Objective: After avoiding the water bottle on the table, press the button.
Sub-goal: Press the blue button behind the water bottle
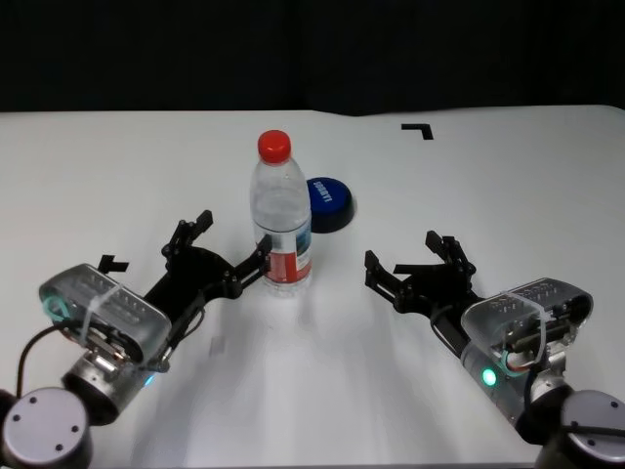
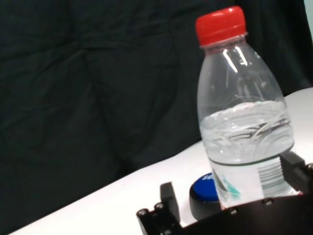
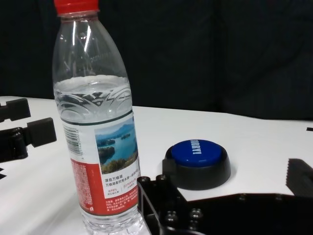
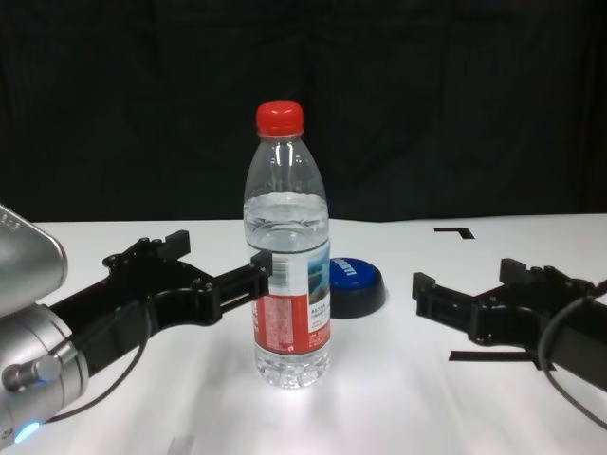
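Left gripper (image 1: pixel 227 245) open, one finger close to water bottle (image 1: pixel 281 220); button (image 1: pixel 329 203) at bottle's 1 o'clock; right gripper (image 1: pixel 414 258) open, empty.

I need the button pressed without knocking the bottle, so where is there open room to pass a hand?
Free: the table right of the button, up to the black corner mark, ahead of the open right gripper. Crowded: the bottle stands just in front-left of the button, with the open left gripper close beside it.

Clear glossy plastic water bottle (image 4: pixel 287 275), glossy blue-topped button (image 3: pixel 197 162), smooth matt white table (image 1: pixel 508 195)
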